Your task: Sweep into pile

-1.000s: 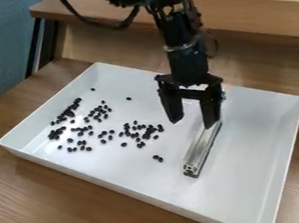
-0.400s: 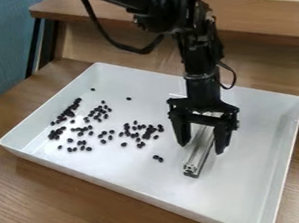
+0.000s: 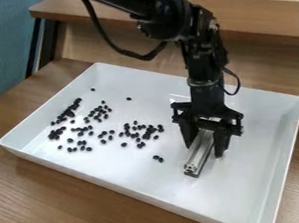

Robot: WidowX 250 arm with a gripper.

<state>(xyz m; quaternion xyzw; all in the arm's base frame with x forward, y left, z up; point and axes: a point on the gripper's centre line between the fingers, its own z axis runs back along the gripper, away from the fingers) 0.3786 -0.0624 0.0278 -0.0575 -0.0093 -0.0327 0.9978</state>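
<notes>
I have the claw (image 3: 205, 150) down in the right half of the white tray (image 3: 270, 146), right of the frame's centre, with its fingers pointing downward. They stand narrow, one on each side of the silvery metal bar (image 3: 199, 154), and I read that as a hold on it. The bar lies at a slant, its near end sticking out below the claw toward the bottom of the frame; its far end is hidden behind the fingers, so I cannot tell where it stops.

The small black beans (image 3: 149, 131) I have to sweep are scattered over the left half of the tray. I see them thickest in a slanting band toward the tray's left side, with looser groups running right toward the frame's middle. A pair (image 3: 158, 158) sits nearest the bar, apart from it, and two single beans lie toward the tray's far side.

My arm (image 3: 162, 11) comes in from the top edge, a black cable (image 3: 107, 37) looping beside it. The tray rests on the brown wooden counter (image 3: 53, 194); a blue surface (image 3: 1, 48) fills the upper left corner.
</notes>
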